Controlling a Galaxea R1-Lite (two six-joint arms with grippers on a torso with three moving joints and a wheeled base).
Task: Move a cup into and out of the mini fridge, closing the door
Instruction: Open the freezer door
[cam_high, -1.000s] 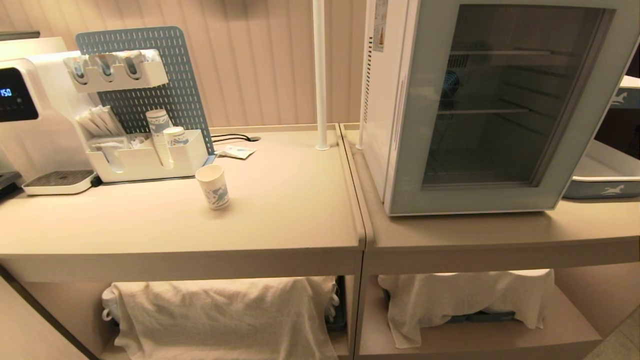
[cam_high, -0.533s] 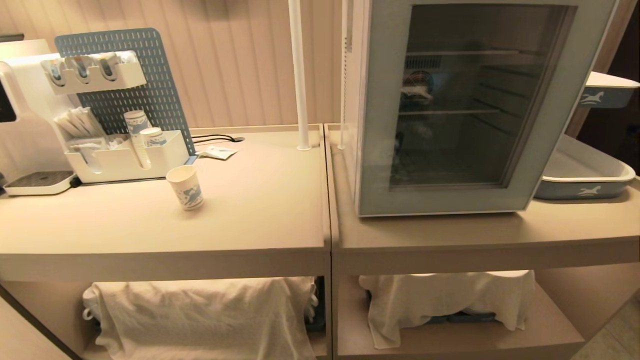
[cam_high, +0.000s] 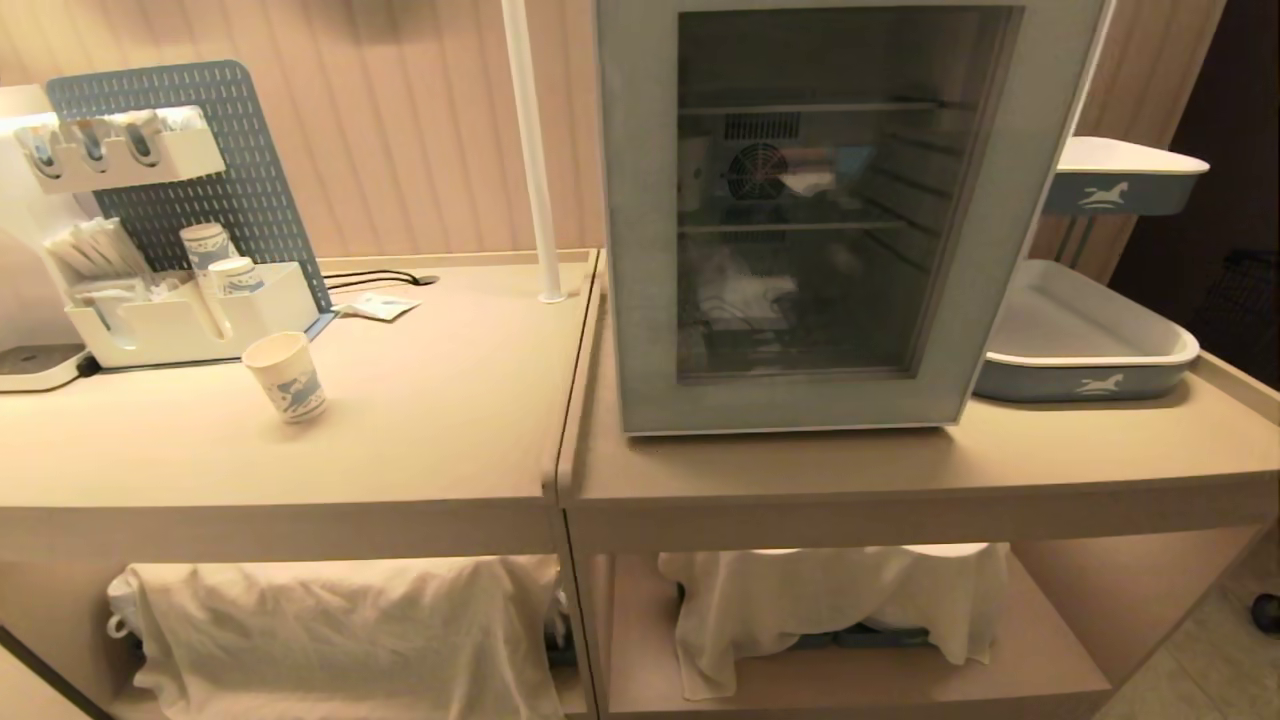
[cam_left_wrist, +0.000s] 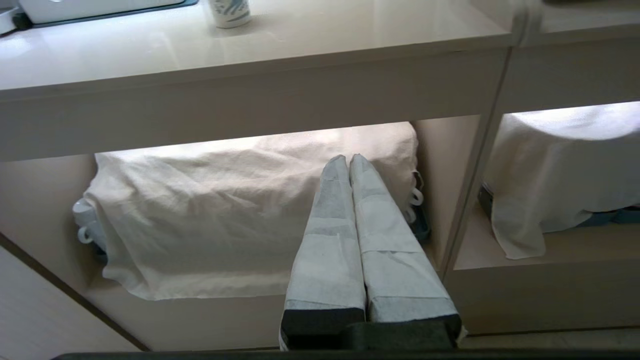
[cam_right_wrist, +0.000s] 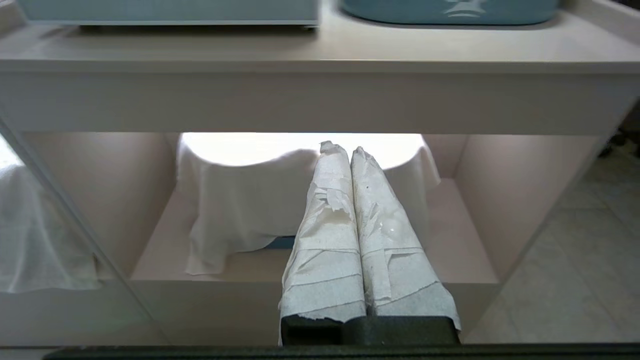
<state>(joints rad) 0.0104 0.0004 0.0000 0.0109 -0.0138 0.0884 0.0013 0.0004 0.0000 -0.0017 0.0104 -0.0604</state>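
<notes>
The cup (cam_high: 287, 375), white paper with a blue print, stands upright on the left counter; its base also shows in the left wrist view as the cup (cam_left_wrist: 229, 11). The mini fridge (cam_high: 800, 215) stands on the right counter with its door (cam_high: 640, 230) shut, dark glass in a pale frame. Neither arm reaches into the head view. My left gripper (cam_left_wrist: 348, 159) hangs shut and empty below counter height, before the lower shelf. My right gripper (cam_right_wrist: 344, 148) is likewise shut and empty, below the fridge's counter.
A white organiser (cam_high: 190, 315) with stacked cups and a blue pegboard (cam_high: 215, 160) stand at the back left. A white pole (cam_high: 530, 150) rises beside the fridge. A blue-and-white tray (cam_high: 1090, 350) lies to the fridge's right. Cloth-covered items (cam_high: 340, 630) fill the lower shelves.
The whole scene has slid to the left in the head view, so the camera has turned or driven right; the fridge now stands near the middle. Cup, fridge and door keep their places.
</notes>
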